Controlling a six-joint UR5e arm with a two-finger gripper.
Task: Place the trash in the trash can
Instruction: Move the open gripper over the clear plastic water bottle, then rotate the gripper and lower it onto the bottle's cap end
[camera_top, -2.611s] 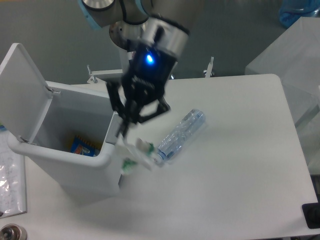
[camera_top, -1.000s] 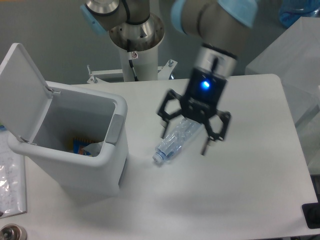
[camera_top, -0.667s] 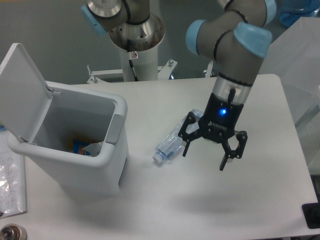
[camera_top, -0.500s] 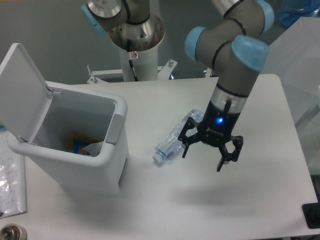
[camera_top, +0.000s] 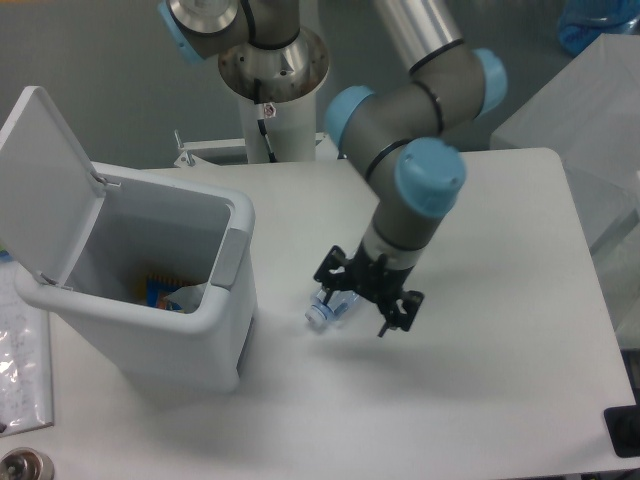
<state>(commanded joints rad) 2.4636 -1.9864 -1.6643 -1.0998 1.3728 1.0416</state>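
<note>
The clear crushed bottle lies on the white table, just right of the trash can; only its cap end shows under the arm. My gripper hangs over it, open, its fingers still well above the bottle. The white trash can stands at the left with its lid swung up and back and a grey tab on the rim. Inside it, a crumpled white wrapper rests beside a blue and orange packet.
The arm's base column stands behind the table's far edge. A clear plastic bag and a round metal object lie at the lower left. A pale covered box sits at the upper right, a black object at the lower right corner.
The wrapper, held over the bin's edge 2.6 s ago, now lies inside. The open gripper swung from right of the bottle leftwards and down, and now hangs above the bottle.
</note>
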